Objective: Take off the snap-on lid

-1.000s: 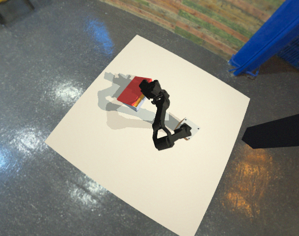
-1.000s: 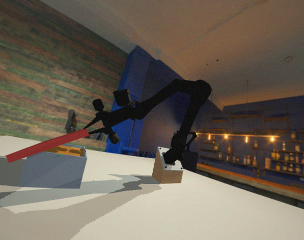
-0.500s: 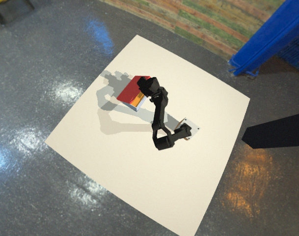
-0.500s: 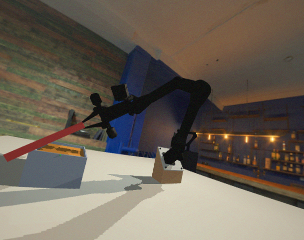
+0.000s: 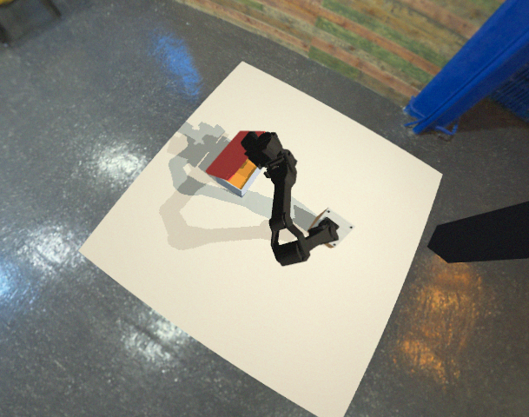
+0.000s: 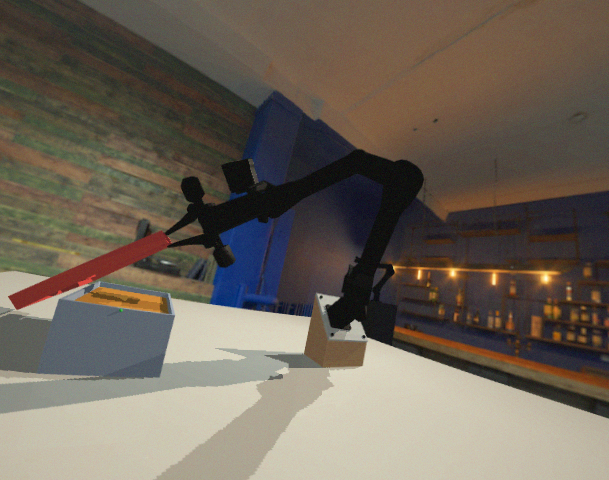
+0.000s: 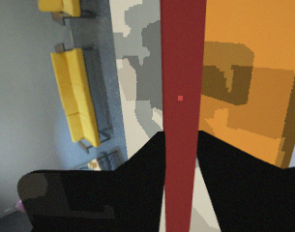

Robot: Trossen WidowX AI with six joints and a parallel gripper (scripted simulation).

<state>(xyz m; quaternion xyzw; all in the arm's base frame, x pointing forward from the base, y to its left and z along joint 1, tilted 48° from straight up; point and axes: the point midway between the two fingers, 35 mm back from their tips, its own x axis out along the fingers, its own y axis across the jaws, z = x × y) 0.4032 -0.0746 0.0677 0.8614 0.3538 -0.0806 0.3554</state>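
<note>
the tool [image 5: 249, 156] [image 6: 168, 239] [image 7: 180, 137] grips the red lid [image 5: 232, 156] [image 6: 87, 268] [image 7: 182, 68], tilted above the open box [image 5: 249, 182] [image 6: 108, 338]

Red lid [image 5: 230, 156] [image 6: 89, 268] [image 7: 182, 72], grey-blue box [image 5: 251, 183] [image 6: 108, 338]
</note>
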